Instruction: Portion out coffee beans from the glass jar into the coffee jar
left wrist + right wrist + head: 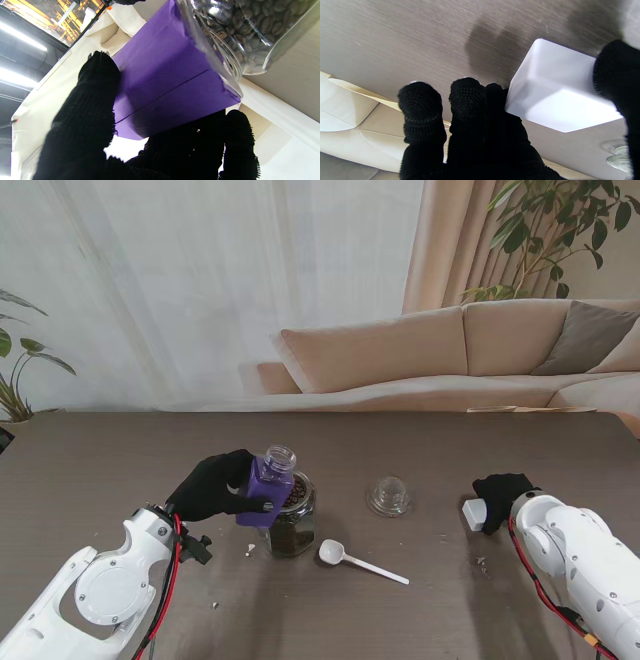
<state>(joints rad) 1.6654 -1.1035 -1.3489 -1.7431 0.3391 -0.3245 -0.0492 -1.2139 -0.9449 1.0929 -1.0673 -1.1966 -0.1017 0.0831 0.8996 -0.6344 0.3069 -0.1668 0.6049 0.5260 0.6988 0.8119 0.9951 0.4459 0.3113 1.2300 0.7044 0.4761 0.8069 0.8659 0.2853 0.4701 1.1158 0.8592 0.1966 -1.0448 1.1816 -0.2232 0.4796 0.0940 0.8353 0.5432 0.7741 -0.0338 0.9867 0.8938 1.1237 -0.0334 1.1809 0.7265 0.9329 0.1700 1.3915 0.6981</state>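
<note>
From the stand's view, the left robot hand (pixel 212 485) is wrapped around a purple-labelled coffee jar (pixel 268 485), holding it lifted and tilted with its open mouth pointing toward one o'clock. Just behind and to the right of it, touching or nearly so, the glass jar (pixel 294 525) stands upright on the tabletop (pixel 120 450), dark coffee beans (pixel 290 536) filling it. A white spoon (pixel 358 561) lies at four o'clock from the glass jar, bowl toward the jar, and a clear glass lid (pixel 389 496) rests at three o'clock, well apart from it. The right robot hand (pixel 497 500) sits low over the tabletop at the right, closed around a small white cap (pixel 474 513). A beige sofa (pixel 450 355) stands beyond the far edge. In the left wrist view, the thumb and fingers (pixel 95 82) press on opposite faces of the coffee jar (pixel 165 82), and the glass jar (pixel 250 27) full of coffee beans (pixel 240 17) is close against the coffee jar's clear shoulder. In the right wrist view, the white cap (pixel 560 95) is pinched between thumb and fingers (pixel 467 97) just off the tabletop (pixel 407 37), with the glass lid (pixel 617 153) showing at the edge.
</note>
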